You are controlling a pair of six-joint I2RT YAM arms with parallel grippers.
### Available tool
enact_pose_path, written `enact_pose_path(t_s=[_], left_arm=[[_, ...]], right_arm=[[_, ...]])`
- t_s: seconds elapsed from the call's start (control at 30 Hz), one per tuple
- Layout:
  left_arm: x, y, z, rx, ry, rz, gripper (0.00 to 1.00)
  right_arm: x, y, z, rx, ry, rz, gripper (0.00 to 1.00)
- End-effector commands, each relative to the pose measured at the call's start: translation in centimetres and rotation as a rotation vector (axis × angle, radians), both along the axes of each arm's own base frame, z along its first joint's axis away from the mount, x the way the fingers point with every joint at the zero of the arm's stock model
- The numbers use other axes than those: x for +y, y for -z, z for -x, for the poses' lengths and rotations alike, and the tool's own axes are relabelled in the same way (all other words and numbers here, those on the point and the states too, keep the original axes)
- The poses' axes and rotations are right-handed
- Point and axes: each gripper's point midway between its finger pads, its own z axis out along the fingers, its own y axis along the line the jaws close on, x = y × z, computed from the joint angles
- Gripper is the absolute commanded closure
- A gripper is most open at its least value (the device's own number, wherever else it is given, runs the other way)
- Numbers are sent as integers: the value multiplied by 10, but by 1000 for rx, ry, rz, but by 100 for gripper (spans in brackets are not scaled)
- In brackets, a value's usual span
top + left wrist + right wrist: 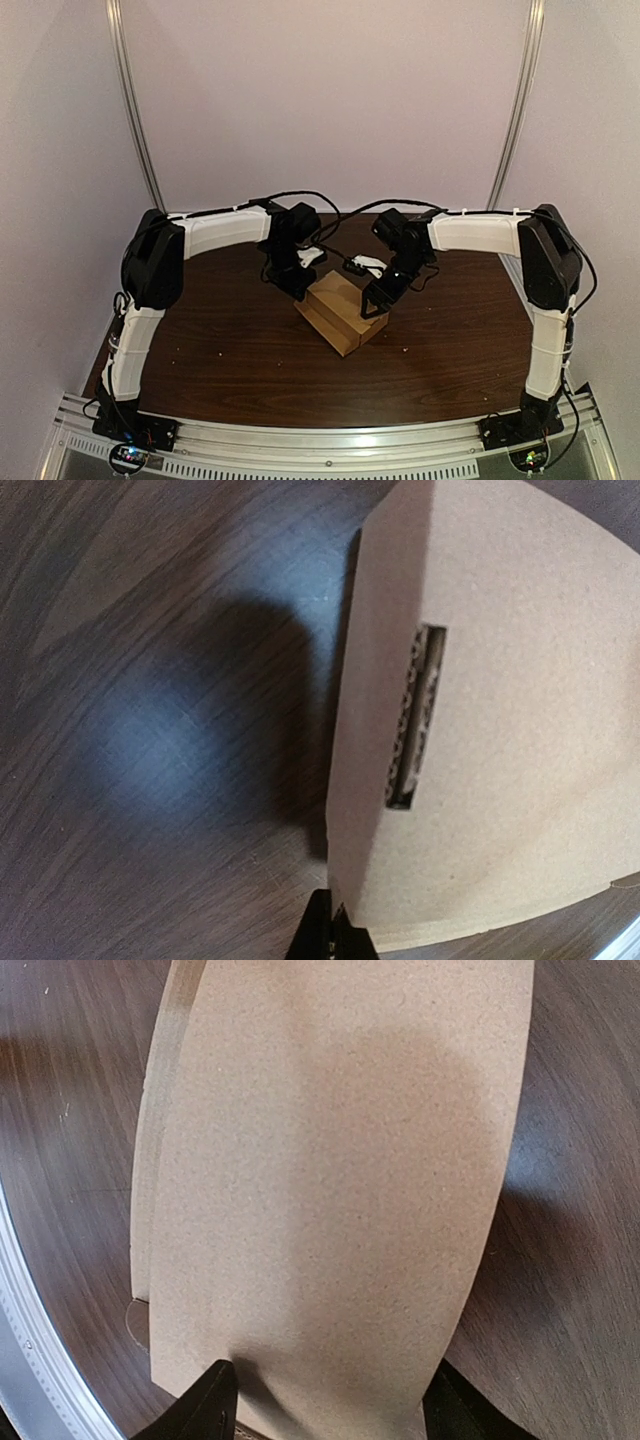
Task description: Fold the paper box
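Note:
The brown cardboard box (340,308) lies on the dark wooden table (220,330), mid-table between both arms. My left gripper (296,283) is at the box's far left corner. In the left wrist view its tips (335,932) are shut together against the edge of the box (520,730), whose top panel has a narrow slot (415,715). My right gripper (375,300) sits over the box's right side. In the right wrist view it (330,1415) is open, its fingers (212,1402) spread wide on either side of a smooth box panel (340,1160).
A metal rail (330,445) runs along the table's near edge and also shows in the right wrist view as a pale rail (30,1360). A few pale crumbs (222,349) lie on the wood. Flat white walls close in the back and sides.

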Motion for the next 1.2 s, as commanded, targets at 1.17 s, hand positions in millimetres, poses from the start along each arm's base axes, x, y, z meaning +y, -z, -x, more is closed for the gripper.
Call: enact_pose_path(t_s=[1.17], left_arm=[[30, -3, 23, -167, -108, 74, 99]], right_arm=[[47, 12, 52, -788, -396, 457, 51]])
